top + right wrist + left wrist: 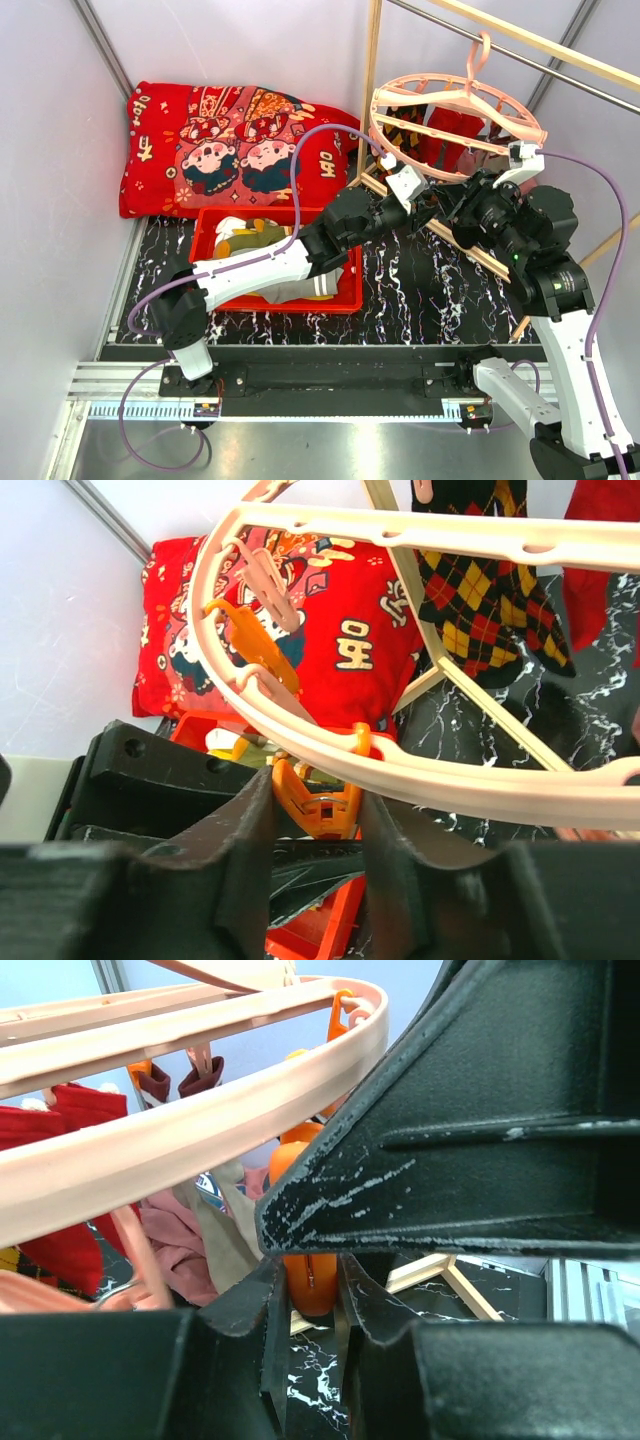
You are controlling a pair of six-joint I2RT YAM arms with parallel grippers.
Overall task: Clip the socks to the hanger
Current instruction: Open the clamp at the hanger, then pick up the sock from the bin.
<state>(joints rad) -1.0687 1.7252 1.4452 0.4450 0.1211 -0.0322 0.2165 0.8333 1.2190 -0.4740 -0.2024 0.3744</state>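
Presently, the scuffed matte-black left gripper (pixel 310 1272) pinches, and the right gripper (pixel 318 795) is closing on, one glossy orange plastic clip (pixel 318 812) hanging under the round pale-pink plastic ring hanger (pixel 480 788).

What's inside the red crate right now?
The red crate holds an olive-yellow sock and a pale sock at the back, and a grey white-striped sock at the near edge. The left arm lies across its middle, hiding whatever is beneath.
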